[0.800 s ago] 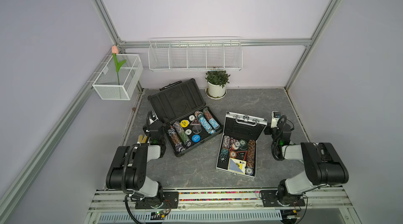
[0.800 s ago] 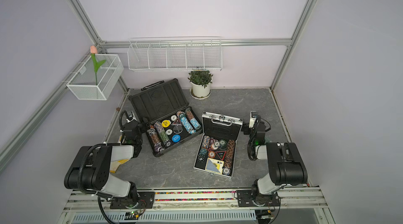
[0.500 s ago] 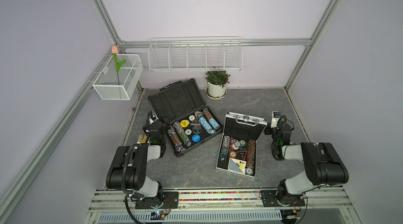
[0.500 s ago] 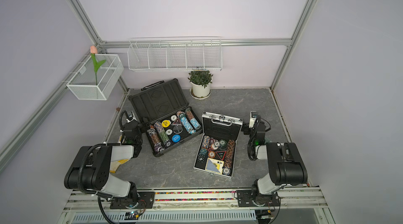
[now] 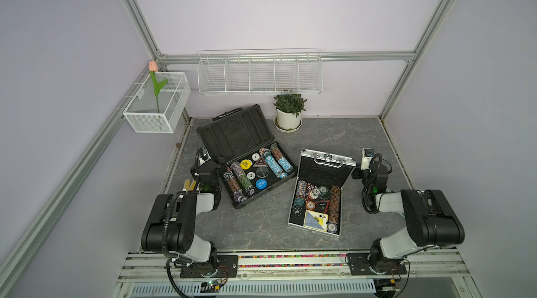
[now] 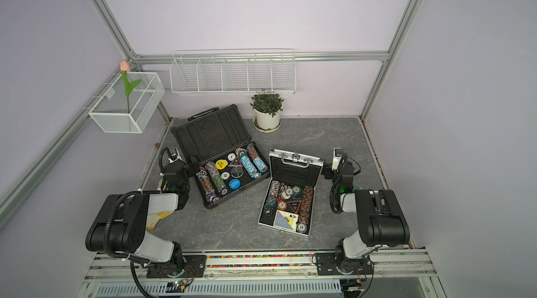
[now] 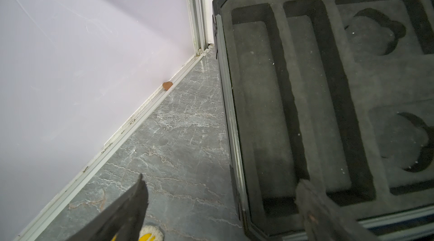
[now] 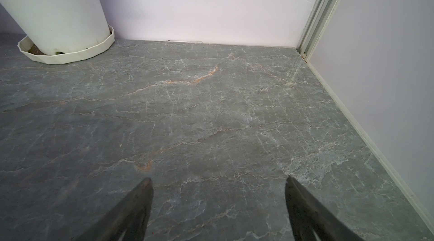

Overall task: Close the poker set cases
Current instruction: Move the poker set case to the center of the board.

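Larger dark-grey ribbed plastic case point(image 5: 235, 136) is seen open in both top views point(image 6: 210, 136), set at an angle on the left rear of the table point(image 5: 334, 136). Its lid is leaned back toward the rear wall, with the handle on the top edge. Black foam lining with moulded recesses is shown in the left wrist view point(image 7: 328, 87). The base is packed with chip rolls point(image 5: 274, 163) and round buttons.

Smaller silver aluminium case point(image 5: 322, 171) point(image 6: 293, 170) is placed to its right, apart, also open. Its lid is stood nearly upright, black-lined. The base is filled with chip stacks point(image 5: 334, 203), dice and playing cards point(image 5: 316, 219) at the near end.
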### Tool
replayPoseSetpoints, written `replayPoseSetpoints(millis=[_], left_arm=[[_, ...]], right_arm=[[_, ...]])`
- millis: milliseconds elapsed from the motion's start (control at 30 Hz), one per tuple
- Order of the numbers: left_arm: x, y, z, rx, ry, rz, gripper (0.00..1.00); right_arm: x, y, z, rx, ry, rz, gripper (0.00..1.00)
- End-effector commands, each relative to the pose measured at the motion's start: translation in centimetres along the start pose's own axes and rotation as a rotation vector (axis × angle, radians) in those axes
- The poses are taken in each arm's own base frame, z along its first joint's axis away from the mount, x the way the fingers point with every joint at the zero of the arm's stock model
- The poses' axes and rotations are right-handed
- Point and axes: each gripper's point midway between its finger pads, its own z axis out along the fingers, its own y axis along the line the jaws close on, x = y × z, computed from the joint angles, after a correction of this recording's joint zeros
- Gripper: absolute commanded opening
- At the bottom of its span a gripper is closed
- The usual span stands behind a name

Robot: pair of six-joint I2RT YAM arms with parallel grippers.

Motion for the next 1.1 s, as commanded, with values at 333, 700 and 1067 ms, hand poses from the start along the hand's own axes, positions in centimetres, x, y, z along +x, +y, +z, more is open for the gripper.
replayPoseSetpoints(millis=[333,700,1067], left_arm=[[-0.5,-0.4,0.0,0.014,-0.013,0.001,1.0],[-1.5,-0.5,-0.1,0.019,-0.029,0.011,1.0],[-4.2,-3.2,-0.8,0.075,0.252,-0.007,1.0]], right_arm=[[0.4,0.3,0.0,-0.016,0.011,-0.003,0.89],[0.0,0.2,-0.4,-0.012,-0.002,-0.003,0.89],[-5.1,1.0,-4.7,-0.028,-0.07,-0.002,0.89]])
